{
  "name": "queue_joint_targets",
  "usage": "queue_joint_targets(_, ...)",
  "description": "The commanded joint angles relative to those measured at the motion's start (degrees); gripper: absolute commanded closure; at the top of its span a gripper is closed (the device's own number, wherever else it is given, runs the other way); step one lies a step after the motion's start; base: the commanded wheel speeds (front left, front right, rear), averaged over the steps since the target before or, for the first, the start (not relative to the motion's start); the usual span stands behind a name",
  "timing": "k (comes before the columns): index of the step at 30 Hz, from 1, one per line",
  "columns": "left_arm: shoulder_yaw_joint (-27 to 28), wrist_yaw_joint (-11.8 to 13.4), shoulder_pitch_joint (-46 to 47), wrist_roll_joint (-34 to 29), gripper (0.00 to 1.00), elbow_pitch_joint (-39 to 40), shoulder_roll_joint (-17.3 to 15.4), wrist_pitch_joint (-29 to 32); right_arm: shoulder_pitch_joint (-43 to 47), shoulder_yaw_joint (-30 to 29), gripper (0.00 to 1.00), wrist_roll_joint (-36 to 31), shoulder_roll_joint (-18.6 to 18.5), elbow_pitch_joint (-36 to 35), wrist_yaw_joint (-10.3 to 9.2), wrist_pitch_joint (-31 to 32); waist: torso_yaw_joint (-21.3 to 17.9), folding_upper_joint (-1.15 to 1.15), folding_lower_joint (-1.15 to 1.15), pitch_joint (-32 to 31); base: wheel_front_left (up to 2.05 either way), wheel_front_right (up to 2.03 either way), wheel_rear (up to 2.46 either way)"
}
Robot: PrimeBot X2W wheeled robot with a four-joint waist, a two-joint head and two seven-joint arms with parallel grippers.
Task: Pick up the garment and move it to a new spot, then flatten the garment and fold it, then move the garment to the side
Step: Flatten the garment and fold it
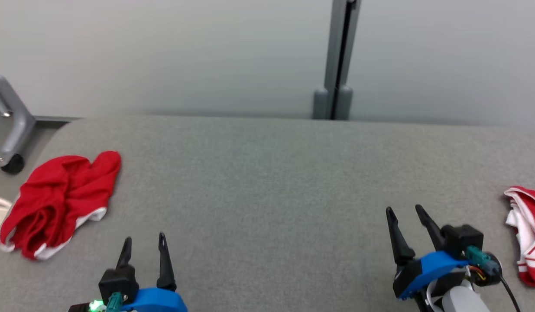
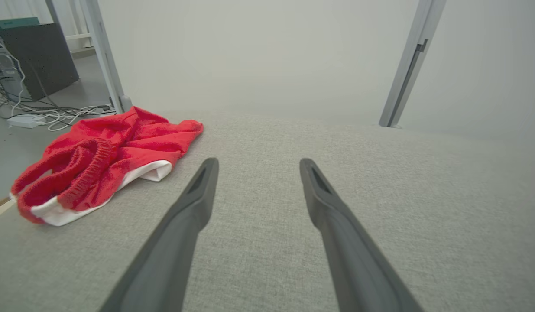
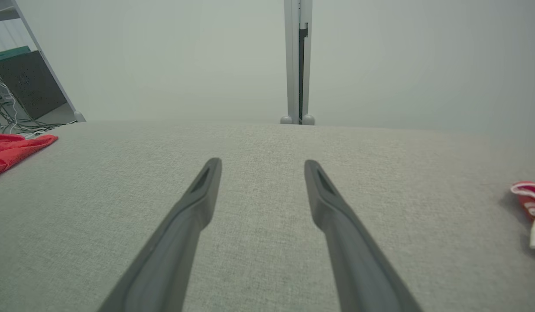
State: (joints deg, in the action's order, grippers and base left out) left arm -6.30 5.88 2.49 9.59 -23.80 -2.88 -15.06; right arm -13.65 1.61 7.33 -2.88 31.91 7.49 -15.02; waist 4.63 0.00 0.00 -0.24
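A crumpled red garment (image 1: 59, 199) with white trim lies at the left edge of the grey table (image 1: 267, 186); in the left wrist view the garment (image 2: 102, 162) sits left of and beyond the fingers, and its tip (image 3: 14, 149) shows at the left of the right wrist view. My left gripper (image 1: 145, 243) stands open near the front edge, right of the garment and apart from it, holding nothing (image 2: 255, 164). My right gripper (image 1: 403, 211) is open and empty over the table at the lower right (image 3: 263, 164).
A second red-and-white cloth (image 1: 527, 234) lies bunched at the table's right edge (image 3: 531, 208). A grey post (image 1: 336, 60) stands behind the far edge. A wheeled metal leg (image 1: 9, 125) is off the table's far left; cables (image 2: 42, 115) lie on the floor.
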Motion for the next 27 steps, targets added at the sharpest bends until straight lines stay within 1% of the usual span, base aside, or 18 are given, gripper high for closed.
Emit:
queue_joint_targets(1,0.18,0.07,-0.18,-0.17,0.0,-0.07,0.01,-0.14,0.95,0.33,0.0,0.54,-0.07,-0.05,0.0,-0.23,2.31,0.0,0.0,1.2,0.0,0.0,0.0)
queue_joint_targets(4,0.59,-0.19,-0.56,-0.63,0.0,-0.3,0.0,-0.15,0.92,0.83,0.0,0.93,-0.08,-0.15,0.0,-0.22,6.22,0.0,0.0,1.47,0.0,0.0,0.0)
queue_joint_targets(5,0.92,-0.12,-0.96,-0.63,0.0,-0.27,0.0,-0.14,0.7,1.37,0.0,1.34,-0.08,-0.16,0.0,-0.23,8.58,0.0,0.0,1.64,0.0,0.0,0.0)
queue_joint_targets(6,0.92,-0.12,-0.96,-0.63,0.0,-0.27,0.0,-0.14,0.7,1.37,0.0,1.34,-0.08,-0.16,0.0,-0.23,8.58,0.0,0.0,1.64,0.0,0.0,0.0)
queue_joint_targets(13,2.06,-0.23,-1.46,-1.11,0.0,-0.22,0.02,-0.15,0.15,3.2,0.0,2.02,-0.12,-0.19,0.0,-0.23,15.89,0.0,0.0,2.38,0.0,0.0,0.0)
queue_joint_targets(16,2.5,-0.12,-1.79,-0.86,0.0,0.01,0.01,-0.15,0.19,3.72,0.0,2.15,-0.13,-0.13,0.0,-0.23,18.42,0.0,0.0,2.71,0.0,0.0,0.0)
queue_joint_targets(22,3.36,0.12,-2.19,-0.69,0.0,0.37,0.03,-0.15,-0.16,4.35,0.0,2.16,-0.15,0.04,0.0,-0.22,21.58,0.0,0.0,3.15,0.0,0.0,0.0)
queue_joint_targets(27,4.22,0.24,-2.51,-0.4,0.0,0.73,0.02,-0.15,-0.67,5.14,0.0,2.11,-0.14,-0.08,0.0,-0.23,21.8,0.0,0.0,3.79,0.0,0.0,0.0)
